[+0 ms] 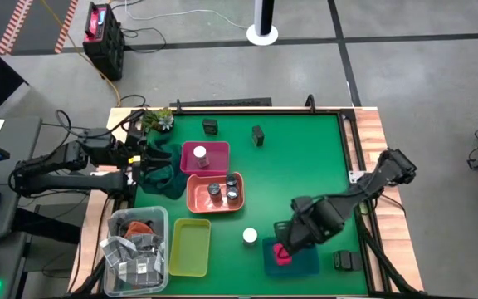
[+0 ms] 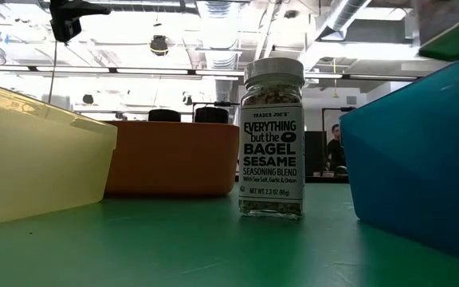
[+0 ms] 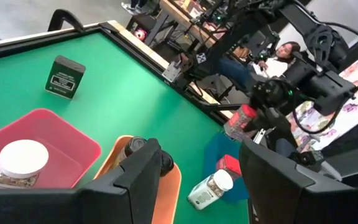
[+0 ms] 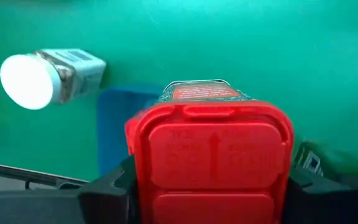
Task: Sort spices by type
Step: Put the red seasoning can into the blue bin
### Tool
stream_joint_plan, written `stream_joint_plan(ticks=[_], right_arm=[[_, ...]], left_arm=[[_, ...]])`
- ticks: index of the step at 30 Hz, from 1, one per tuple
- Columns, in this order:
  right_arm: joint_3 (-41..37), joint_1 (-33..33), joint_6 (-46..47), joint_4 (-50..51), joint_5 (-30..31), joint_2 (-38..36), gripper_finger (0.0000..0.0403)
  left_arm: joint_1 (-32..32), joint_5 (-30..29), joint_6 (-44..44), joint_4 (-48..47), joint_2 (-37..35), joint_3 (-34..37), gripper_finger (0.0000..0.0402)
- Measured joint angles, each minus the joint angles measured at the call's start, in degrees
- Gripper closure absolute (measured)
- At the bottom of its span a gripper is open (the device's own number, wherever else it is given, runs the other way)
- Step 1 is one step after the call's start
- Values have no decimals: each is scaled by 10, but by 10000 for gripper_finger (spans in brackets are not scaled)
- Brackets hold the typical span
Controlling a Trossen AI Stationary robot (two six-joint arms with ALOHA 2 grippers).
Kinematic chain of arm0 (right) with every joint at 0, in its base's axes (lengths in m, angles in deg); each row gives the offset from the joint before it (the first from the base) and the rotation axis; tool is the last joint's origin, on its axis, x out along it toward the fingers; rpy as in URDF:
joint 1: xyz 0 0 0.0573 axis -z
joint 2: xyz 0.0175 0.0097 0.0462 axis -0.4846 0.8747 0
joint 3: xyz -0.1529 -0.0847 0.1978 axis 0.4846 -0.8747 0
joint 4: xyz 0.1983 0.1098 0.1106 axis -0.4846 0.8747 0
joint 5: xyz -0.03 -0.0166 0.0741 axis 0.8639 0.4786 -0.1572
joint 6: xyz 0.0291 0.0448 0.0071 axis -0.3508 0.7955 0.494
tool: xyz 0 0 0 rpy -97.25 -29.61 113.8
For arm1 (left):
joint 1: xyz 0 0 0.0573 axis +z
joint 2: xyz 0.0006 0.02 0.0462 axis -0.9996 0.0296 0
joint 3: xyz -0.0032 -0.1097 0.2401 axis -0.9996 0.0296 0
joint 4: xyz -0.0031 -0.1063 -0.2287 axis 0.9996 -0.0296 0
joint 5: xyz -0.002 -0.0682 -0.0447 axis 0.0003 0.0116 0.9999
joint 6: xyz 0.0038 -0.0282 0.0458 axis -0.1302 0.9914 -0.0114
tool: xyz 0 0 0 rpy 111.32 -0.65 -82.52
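Your right gripper (image 4: 210,180) jaws clenched on pink box (image 4: 211,155) over blue tray (image 1: 301,259), white-capped jar (image 1: 250,237) at its 9 o'clock, left gripper (image 3: 197,180) jaws released over tabletop (image 1: 297,158).

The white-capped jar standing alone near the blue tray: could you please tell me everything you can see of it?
The white-capped jar is a clear square-sided container of speckled seasoning with a ribbed white screw cap, closed. Its white label reads Everything but the Bagel Sesame Seasoning Blend. It stands upright on the green mat, between the yellow tray and the blue tray, touching neither. No gripper touches it; the right gripper is over the blue tray beside it.
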Motion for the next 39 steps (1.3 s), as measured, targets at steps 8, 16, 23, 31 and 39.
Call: stream_joint_plan(ticks=[8,16,23,31,39], right_arm=[[-52,-40,75,-28,-18,0,173],[-105,-49,106,-118,-35,1,159],[-133,-52,118,-159,-54,0,173],[-144,-41,117,-240,-56,16,159],[-144,-51,114,-215,-79,38,170]], left_arm=[[0,0,0,-1,0,0,196],[0,0,0,-2,0,0,196],[0,0,-9,-22,0,0,196],[0,0,-13,-23,0,0,196],[0,0,-17,-23,0,0,196]])
